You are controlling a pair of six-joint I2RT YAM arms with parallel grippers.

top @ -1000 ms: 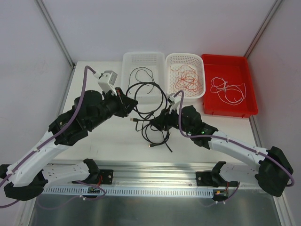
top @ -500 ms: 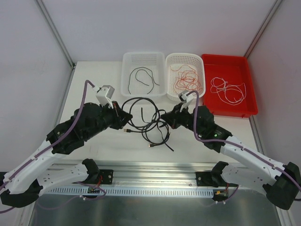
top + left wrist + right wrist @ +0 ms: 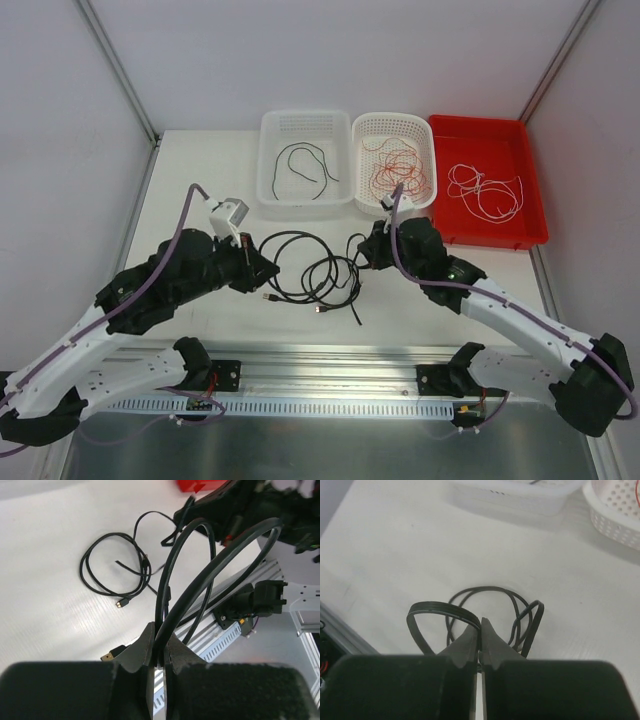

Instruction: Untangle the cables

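Presently, left hand [image 3: 159, 641]: closed tight, pinching a strand of the tangled black cables [image 3: 312, 272] between its fingers. Right hand [image 3: 480, 632]: closed likewise, loops of the same tangle caught at its tips. Tangle lies on the bench [image 3: 200, 180], strung between both hands. Single black cable [image 3: 305, 160]: left white basket [image 3: 300, 120]. Orange-red cables [image 3: 400, 172]: middle white basket [image 3: 395, 121]. White cables [image 3: 485, 190]: red tray [image 3: 535, 205].

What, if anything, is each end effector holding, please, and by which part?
Both are shut on the thin black cables: the left end effector pinches a loop's bend, the right end effector looped strands.
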